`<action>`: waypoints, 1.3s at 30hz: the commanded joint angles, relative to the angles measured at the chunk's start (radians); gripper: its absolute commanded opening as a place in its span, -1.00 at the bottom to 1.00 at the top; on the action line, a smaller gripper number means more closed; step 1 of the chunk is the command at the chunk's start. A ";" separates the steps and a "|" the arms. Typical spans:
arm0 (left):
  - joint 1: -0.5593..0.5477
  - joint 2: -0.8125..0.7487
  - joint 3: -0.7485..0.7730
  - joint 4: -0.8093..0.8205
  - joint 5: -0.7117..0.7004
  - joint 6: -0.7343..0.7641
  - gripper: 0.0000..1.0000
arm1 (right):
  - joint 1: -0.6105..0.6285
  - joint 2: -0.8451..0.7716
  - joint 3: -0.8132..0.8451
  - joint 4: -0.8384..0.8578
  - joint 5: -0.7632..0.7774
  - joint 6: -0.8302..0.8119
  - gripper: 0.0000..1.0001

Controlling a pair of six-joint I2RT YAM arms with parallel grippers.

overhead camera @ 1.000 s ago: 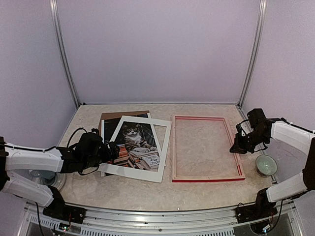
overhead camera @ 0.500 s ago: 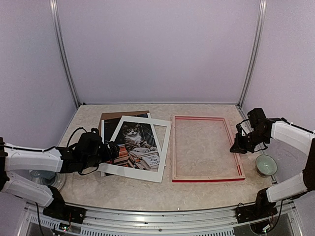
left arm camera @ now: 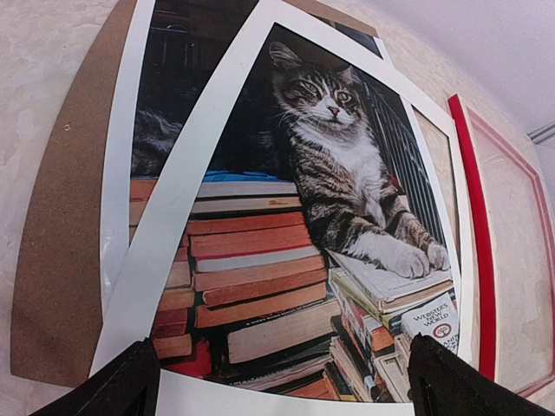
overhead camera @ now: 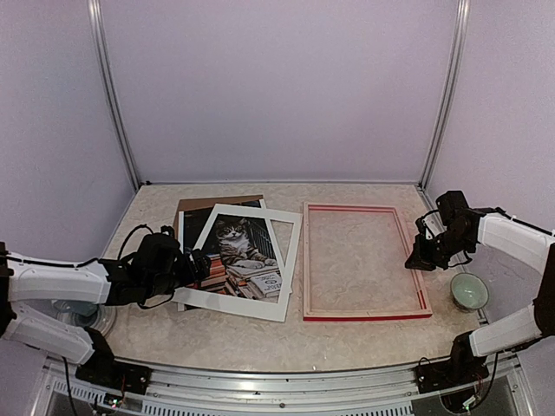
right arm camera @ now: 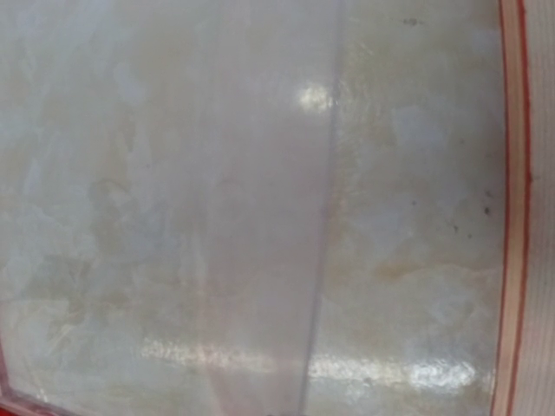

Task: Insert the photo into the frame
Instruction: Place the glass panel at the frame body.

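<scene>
The photo [overhead camera: 238, 247] of a tabby cat on stacked books lies flat at the table's left, under a tilted white mat border [overhead camera: 288, 260]. In the left wrist view the photo [left arm camera: 329, 173] fills the middle. My left gripper [overhead camera: 201, 264] stands wide open at the mat's near left edge, and its dark fingertips [left arm camera: 130, 386] straddle the mat's lower strip. The red frame [overhead camera: 364, 315] lies flat in the middle right. My right gripper [overhead camera: 414, 258] hovers, shut, at the frame's right bar. The right wrist view shows only the frame's bar [right arm camera: 512, 173] and the tabletop; its fingers are out of sight there.
A brown backing board [overhead camera: 217, 204] lies under the photo, showing at its far and left sides [left arm camera: 61, 260]. A pale green bowl [overhead camera: 469, 290] stands right of the frame. A clear round object [overhead camera: 82, 310] sits under my left arm. Walls close off the back and sides.
</scene>
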 commanded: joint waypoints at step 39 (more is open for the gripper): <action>-0.012 -0.063 0.048 -0.030 -0.049 -0.009 0.98 | 0.010 0.000 0.030 -0.050 -0.022 -0.036 -0.94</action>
